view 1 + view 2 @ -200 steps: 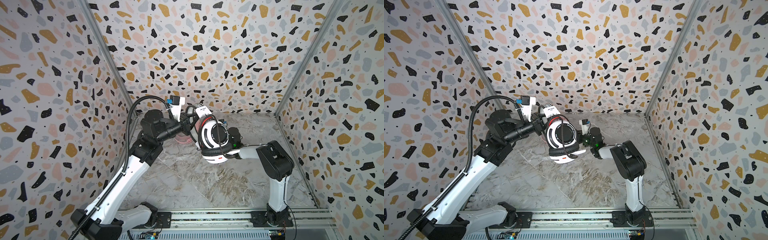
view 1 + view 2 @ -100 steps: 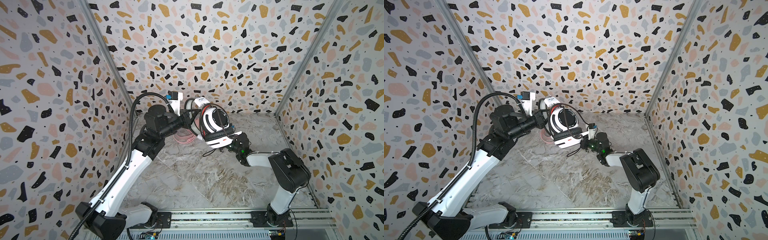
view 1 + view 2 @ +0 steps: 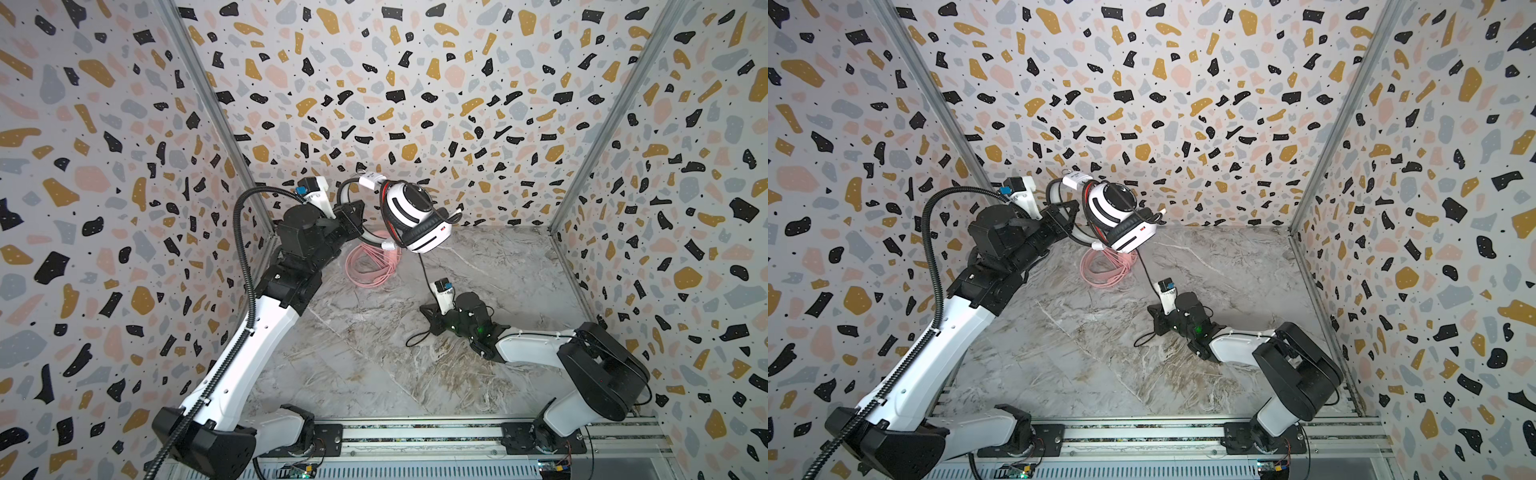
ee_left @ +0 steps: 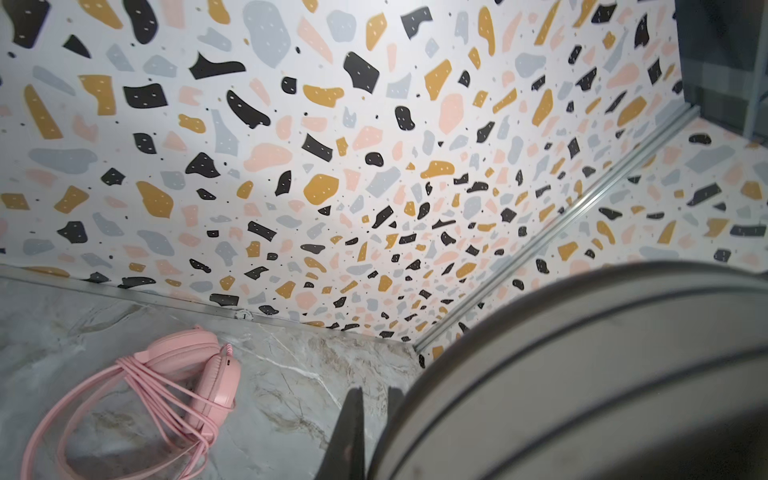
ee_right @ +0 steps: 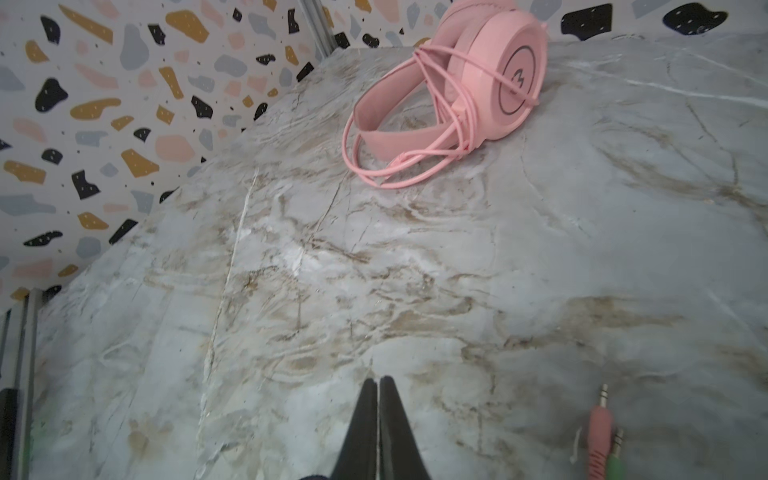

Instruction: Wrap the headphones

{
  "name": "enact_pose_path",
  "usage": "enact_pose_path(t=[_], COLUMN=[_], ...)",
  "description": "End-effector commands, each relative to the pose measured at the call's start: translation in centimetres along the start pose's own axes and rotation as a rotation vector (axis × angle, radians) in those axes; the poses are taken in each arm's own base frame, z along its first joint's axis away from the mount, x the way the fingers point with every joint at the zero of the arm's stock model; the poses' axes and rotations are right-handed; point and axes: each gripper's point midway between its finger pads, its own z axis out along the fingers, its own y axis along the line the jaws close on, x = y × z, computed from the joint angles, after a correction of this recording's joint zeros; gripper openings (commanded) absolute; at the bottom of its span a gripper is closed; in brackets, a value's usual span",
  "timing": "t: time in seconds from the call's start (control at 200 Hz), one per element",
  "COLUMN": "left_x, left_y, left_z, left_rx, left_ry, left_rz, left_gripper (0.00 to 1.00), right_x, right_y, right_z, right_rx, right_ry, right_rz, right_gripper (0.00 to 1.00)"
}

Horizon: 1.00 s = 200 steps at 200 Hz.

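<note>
Terrazzo-print walls (image 3: 374, 83) box in a grey marble-look tabletop (image 3: 365, 374). Near the back wall the left gripper (image 3: 355, 218) is raised, fingers clamped on the headband of the white-and-black over-ear headset (image 3: 409, 214), which hangs in the air clear of the table. Below it, at the back of the table, lies the all-pink over-ear headset (image 5: 494, 70), its thin pink cable (image 5: 415, 162) wound round band and cups: that one looks finished. Some turns of the thin black cable (image 3: 424, 270) seem to ring the white headset's cups. The rest drops towards the right gripper (image 3: 428, 318), low over the table, fingers pressed together. Whether the cable is pinched between them cannot be told; a slack loop lies just beside it. In the air near those fingertips hang pink and green jack plugs (image 5: 602, 432). Judgement: roughly half done, with the loose tail and the plug end left to wind on.
</note>
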Motion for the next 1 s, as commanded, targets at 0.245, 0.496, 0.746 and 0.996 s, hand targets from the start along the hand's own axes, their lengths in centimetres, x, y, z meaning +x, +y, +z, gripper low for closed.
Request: enact_pose_path(t=[0.245,0.496,0.746,0.996], left_x=[-5.7,-5.1,-4.2,0.3], left_y=[2.8,5.9,9.9,13.7], left_z=[-2.5,-2.5,-3.2,0.2], left_rx=[-0.147,-0.284,-0.457,-0.549], left_ry=[-0.334,-0.371,-0.426,-0.291], left_rz=[-0.071,-0.048,-0.023,0.082], left_gripper=[0.0,0.0,0.0,0.0], right_x=[0.4,0.3,0.5,-3.0], right_y=[1.0,4.5,6.4,9.8], right_z=[-4.6,-7.6,-10.7,-13.3], right_rx=[0.131,0.118,0.135,0.093], right_ry=[0.021,0.039,0.057,-0.047], right_rz=[-0.133,-0.202,-0.247,-0.283], right_gripper=[0.07,0.07,0.07,0.06])
